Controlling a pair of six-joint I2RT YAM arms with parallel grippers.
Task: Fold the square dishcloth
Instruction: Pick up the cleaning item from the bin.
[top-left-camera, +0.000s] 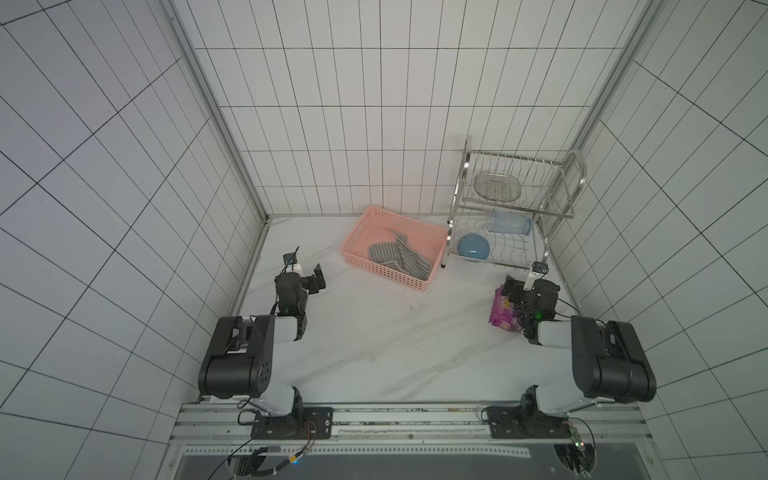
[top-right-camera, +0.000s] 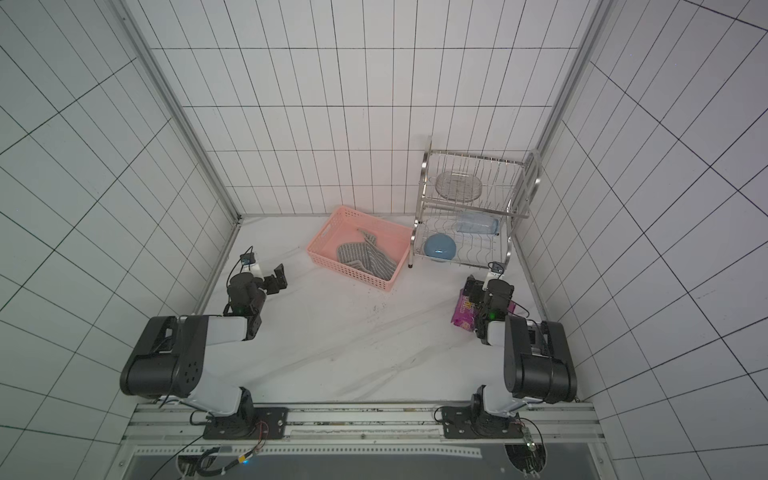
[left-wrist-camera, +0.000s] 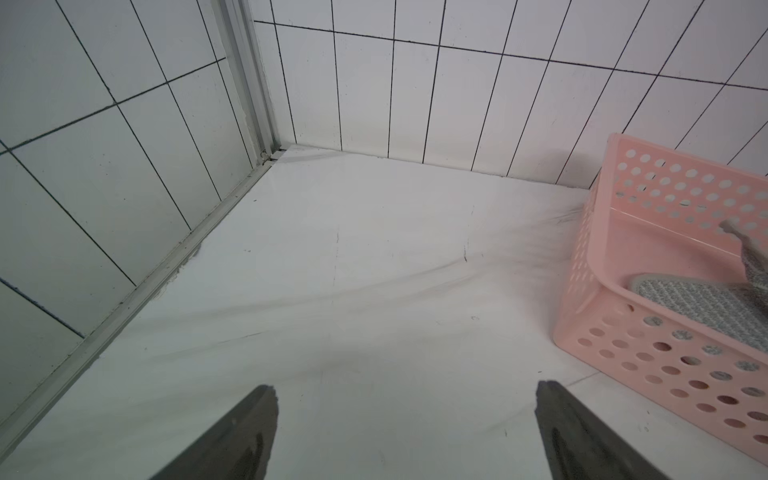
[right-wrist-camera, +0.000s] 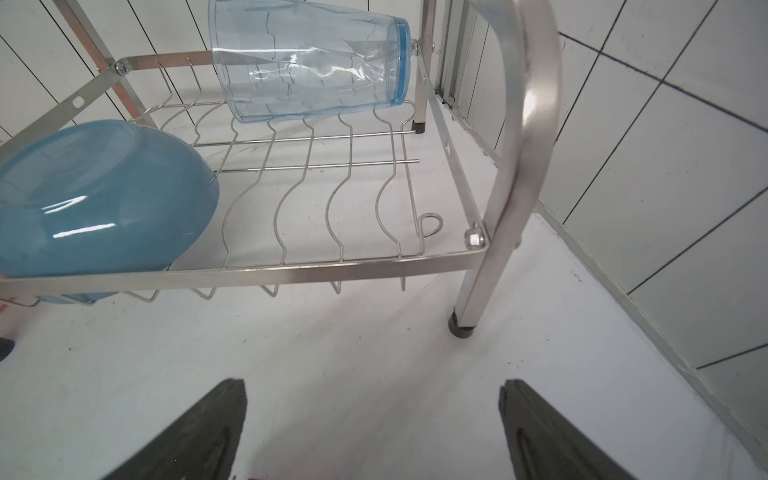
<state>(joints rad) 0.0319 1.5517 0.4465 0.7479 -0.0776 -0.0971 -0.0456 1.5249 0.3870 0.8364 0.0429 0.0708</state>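
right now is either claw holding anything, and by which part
Nothing is held. The left claw and right claw are both open and empty; the dishcloth lies in the basket.

I read white marbled bench (top-left-camera: 374, 332) | pink perforated basket (top-left-camera: 386, 272) sits toward the back wall | steel two-tier dish rack (top-left-camera: 507, 209) stands just beside it | purple snack packet (top-left-camera: 500, 309) lies in front of the rack

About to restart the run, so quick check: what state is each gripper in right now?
Left gripper: open, holding nothing.
Right gripper: open, holding nothing.
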